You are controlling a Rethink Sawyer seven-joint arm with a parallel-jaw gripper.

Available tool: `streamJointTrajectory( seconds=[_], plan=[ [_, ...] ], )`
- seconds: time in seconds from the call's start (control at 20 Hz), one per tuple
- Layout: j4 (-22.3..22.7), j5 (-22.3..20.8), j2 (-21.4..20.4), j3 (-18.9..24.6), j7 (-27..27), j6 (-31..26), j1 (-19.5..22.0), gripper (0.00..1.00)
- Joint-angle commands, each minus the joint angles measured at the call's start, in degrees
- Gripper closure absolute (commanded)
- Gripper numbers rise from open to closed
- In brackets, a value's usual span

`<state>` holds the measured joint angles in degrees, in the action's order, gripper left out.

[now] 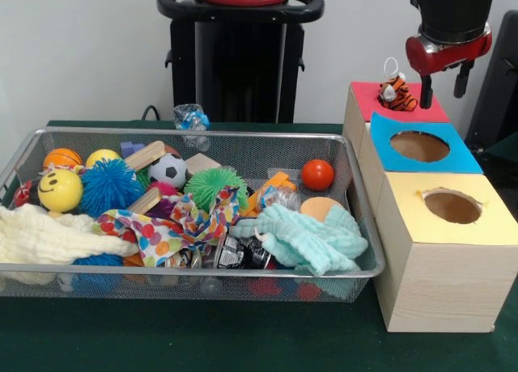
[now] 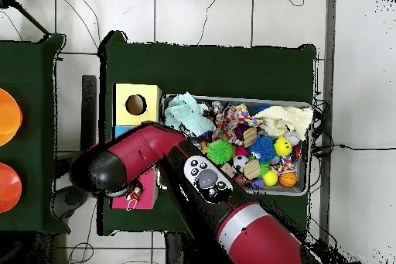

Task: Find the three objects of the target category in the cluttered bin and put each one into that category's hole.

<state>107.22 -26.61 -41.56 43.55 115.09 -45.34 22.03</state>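
- My arm (image 2: 193, 180) reaches across the table's green cloth (image 1: 243, 348) toward the row of boxes beside the wire bin (image 1: 356, 194).
- The bin is heaped with balls, cloths and wooden blocks (a yellow smiley ball (image 1: 60, 190) sits at one end).
- Three boxes stand in a line: yellow-topped (image 1: 494, 218), blue-topped (image 1: 461, 158), red-topped (image 1: 433, 109).
- My gripper (image 1: 443, 85) hangs just above the red top, fingers parted, holding nothing.
- The tiger toy (image 1: 397, 93) sits in the red box's hole, just beside my fingertips.
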Motion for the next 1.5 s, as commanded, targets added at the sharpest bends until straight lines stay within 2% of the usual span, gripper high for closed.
streamJointTrajectory(
  seconds=[0.05,0.35,0.55,0.85,1.5],
  plan=[
    [0.57,-6.03,1.7,0.3,-5.6,6.0,-1.0,0.0],
    [0.7,-8.0,2.25,-0.44,-4.81,7.82,-1.87,0.0],
    [0.01,-8.0,3.05,-0.39,-5.45,7.63,-1.84,0.0],
    [0.77,-6.89,1.72,0.32,-5.72,6.67,-1.18,0.0],
    [1.14,-6.58,1.77,0.75,-6.55,6.28,-0.09,0.0]
  ],
)
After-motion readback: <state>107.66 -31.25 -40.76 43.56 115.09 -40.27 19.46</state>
